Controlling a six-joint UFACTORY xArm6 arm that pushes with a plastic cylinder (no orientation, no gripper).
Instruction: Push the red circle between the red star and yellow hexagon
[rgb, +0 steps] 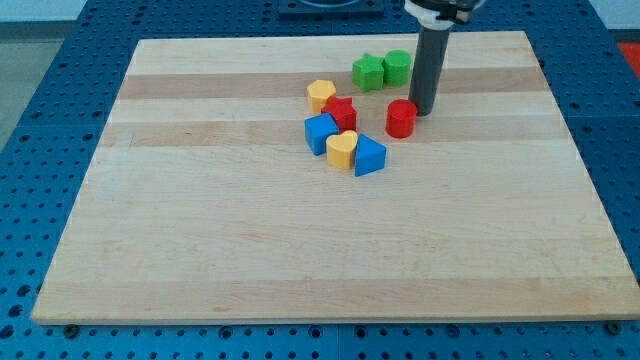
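The red circle (401, 118) stands on the wooden board right of the block cluster. My tip (423, 111) touches or nearly touches its upper right side. The red star (341, 112) sits to the circle's left with a gap between them. The yellow hexagon (321, 95) touches the red star at its upper left.
A green star (368, 72) and a green cylinder (397, 67) stand above the circle, left of the rod. A blue cube (321, 132), a yellow heart (342, 148) and a blue triangle (369, 156) lie below the red star. The board (200, 250) ends in blue perforated table.
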